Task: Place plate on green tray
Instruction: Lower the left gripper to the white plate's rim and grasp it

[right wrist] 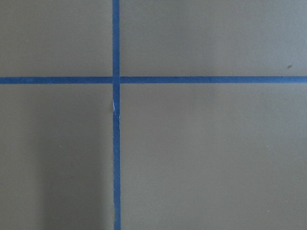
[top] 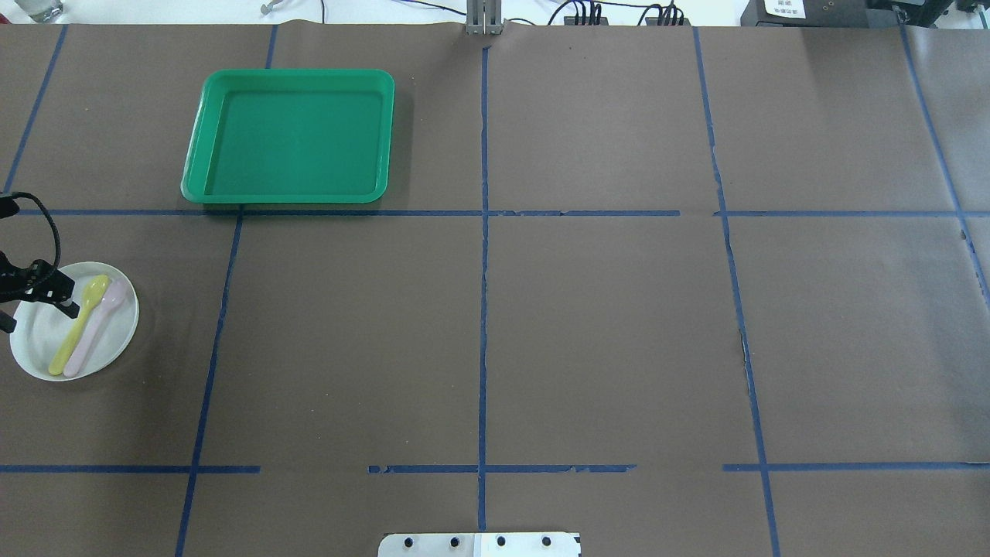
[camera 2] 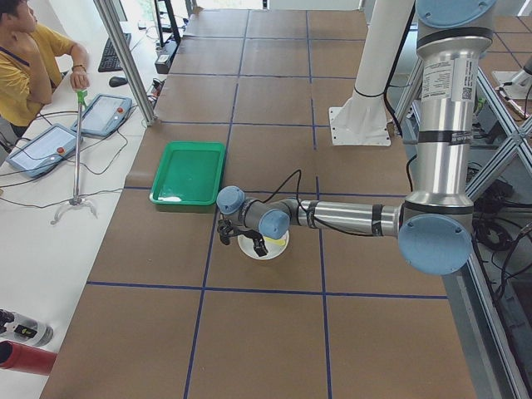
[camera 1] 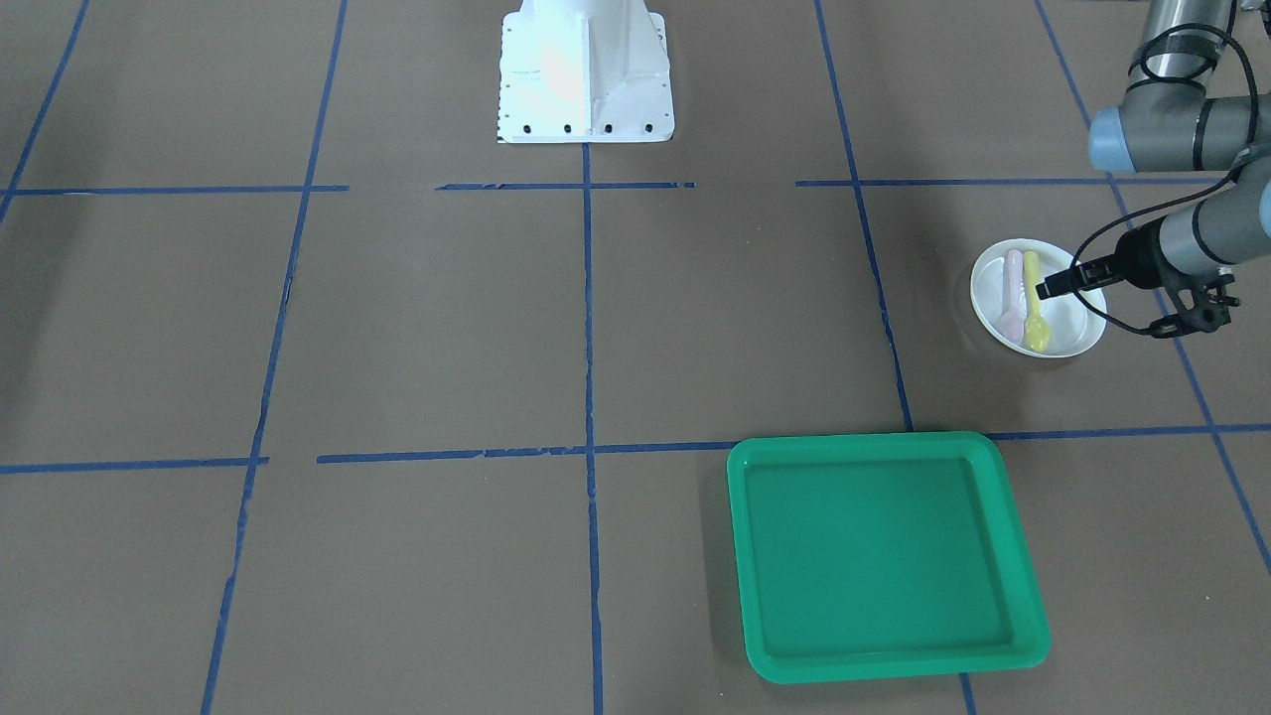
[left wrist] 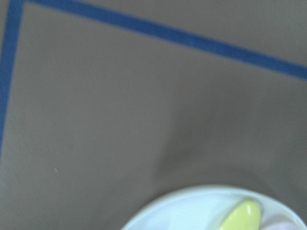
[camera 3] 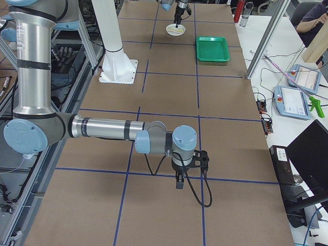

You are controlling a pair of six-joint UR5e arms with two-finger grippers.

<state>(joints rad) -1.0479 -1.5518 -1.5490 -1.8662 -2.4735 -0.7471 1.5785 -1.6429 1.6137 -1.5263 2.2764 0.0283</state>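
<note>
The white plate (top: 108, 340) lies at the table's left edge and holds a yellow spoon (top: 77, 329) and a pink spoon (top: 99, 325). It also shows in the front view (camera 1: 1067, 323) and, partly, in the left wrist view (left wrist: 192, 211). My left gripper (top: 35, 313) hovers low over the plate's left side and looks open, with one black finger (camera 1: 1055, 286) above the inside of the plate near the yellow spoon. The green tray (top: 290, 135) sits empty farther out on the table and also shows in the front view (camera 1: 884, 556). My right gripper (camera 3: 180, 179) points down over bare table far from both; I cannot tell whether it is open or shut.
Brown paper with blue tape lines covers the table (top: 603, 325). The robot's white base (camera 1: 586, 74) stands at the middle near edge. An operator (camera 2: 29, 62) sits beyond the table's far side, with tablets and cables on a white bench.
</note>
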